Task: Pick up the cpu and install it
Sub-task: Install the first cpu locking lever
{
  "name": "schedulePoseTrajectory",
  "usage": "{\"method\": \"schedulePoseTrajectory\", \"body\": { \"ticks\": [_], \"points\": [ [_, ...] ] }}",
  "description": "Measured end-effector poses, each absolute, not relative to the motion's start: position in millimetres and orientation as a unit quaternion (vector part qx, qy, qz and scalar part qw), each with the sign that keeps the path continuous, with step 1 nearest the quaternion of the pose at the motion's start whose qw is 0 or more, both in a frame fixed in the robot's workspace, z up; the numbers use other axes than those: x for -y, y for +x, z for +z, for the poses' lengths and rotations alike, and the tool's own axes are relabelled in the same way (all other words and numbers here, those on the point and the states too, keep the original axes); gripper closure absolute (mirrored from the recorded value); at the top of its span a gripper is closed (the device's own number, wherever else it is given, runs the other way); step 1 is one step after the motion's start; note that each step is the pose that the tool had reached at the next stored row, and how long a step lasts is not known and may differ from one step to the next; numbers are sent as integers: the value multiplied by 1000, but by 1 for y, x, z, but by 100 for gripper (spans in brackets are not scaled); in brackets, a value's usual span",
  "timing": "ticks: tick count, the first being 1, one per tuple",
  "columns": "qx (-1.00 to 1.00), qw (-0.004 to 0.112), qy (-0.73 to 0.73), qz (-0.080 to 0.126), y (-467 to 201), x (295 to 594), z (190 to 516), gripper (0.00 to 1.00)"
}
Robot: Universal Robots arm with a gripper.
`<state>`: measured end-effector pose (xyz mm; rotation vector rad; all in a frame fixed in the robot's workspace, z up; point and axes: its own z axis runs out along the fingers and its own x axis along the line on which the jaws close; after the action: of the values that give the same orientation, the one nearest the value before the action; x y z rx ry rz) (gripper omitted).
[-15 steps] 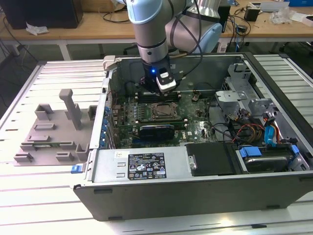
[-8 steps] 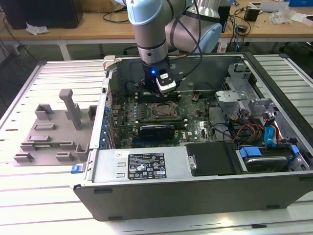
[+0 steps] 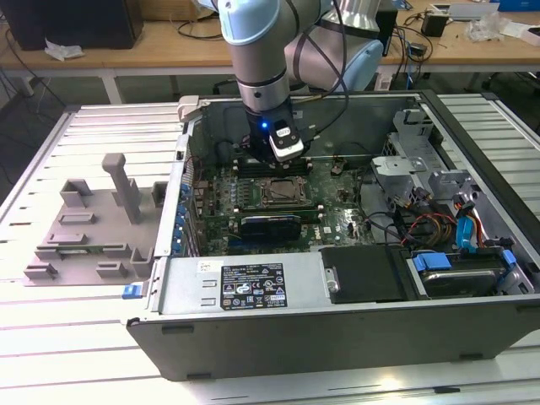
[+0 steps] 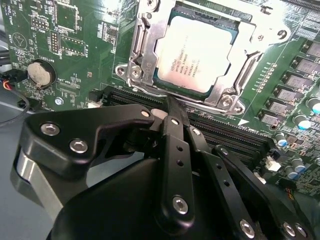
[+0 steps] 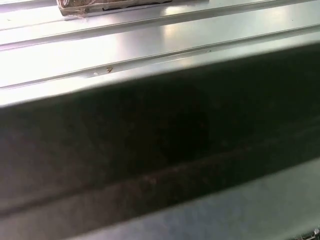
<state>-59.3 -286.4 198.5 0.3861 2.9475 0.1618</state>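
We see the cpu (image 4: 196, 54) seated flat in the metal-framed socket (image 4: 137, 62) on the green motherboard (image 4: 75, 55), inside the open computer case (image 3: 278, 337) on the counter (image 3: 101, 354). The pincer (image 4: 167, 107) hangs just beside the socket, clenched on nothing. Grey plastic tray (image 3: 84, 236) sits outside the case, toward the exterior view's left.

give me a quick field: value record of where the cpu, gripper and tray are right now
cpu: lying flat inside the metal socket frame on the green motherboard
gripper: just beside the socket, nothing seen in it
arm: reaching down into the open computer case
grey tray: on the table at the exterior view's left, outside the case
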Motion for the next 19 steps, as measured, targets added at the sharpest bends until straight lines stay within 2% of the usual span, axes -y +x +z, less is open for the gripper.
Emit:
{"method": "schedulePoseTrajectory", "body": {
  "ticks": [19],
  "points": [
    [-987,81,130,57,-46,288,199,89]
  ]
}}
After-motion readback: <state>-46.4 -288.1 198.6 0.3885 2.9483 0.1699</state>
